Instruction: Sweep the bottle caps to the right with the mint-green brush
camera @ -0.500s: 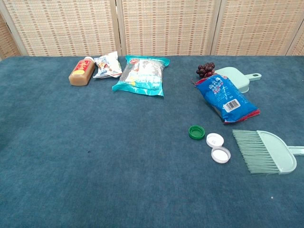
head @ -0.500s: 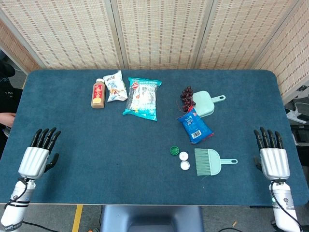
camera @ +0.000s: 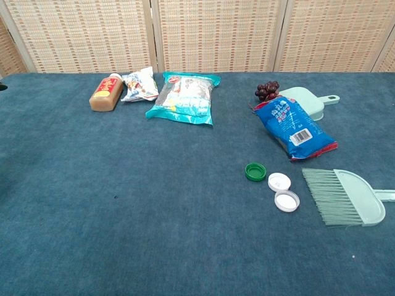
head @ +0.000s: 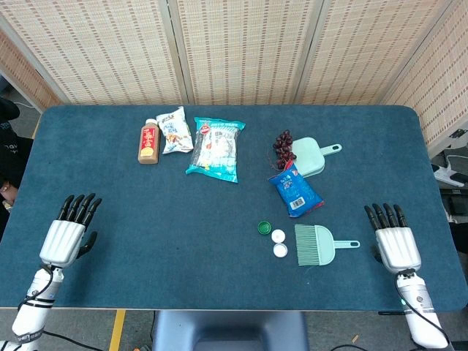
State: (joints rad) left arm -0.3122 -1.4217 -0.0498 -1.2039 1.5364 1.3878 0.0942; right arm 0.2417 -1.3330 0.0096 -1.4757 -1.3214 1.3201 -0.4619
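The mint-green brush [head: 319, 245] [camera: 349, 197] lies flat on the blue table, bristles pointing left and handle to the right. Just left of the bristles sit three bottle caps: a green cap [head: 264, 227] [camera: 255, 171] and two white caps [head: 278, 236] [camera: 279, 181], [head: 281, 250] [camera: 287, 201]. My right hand [head: 394, 242] hovers open near the table's front right, a short way right of the brush handle. At the front left my left hand [head: 67, 235] is open, far from the caps. Only a left fingertip shows in the chest view.
At the back lie a brown bottle [head: 148, 141], a white snack bag [head: 175, 130] and a teal snack bag [head: 214, 148]. A blue packet [head: 295, 190], dark grapes [head: 282, 148] and a mint-green dustpan [head: 312, 156] sit behind the caps.
Both hands have shifted inward, only the right one slightly down the view: the right hand moved left toward the brush handle, the left hand moved right. Objects on the table have not moved.
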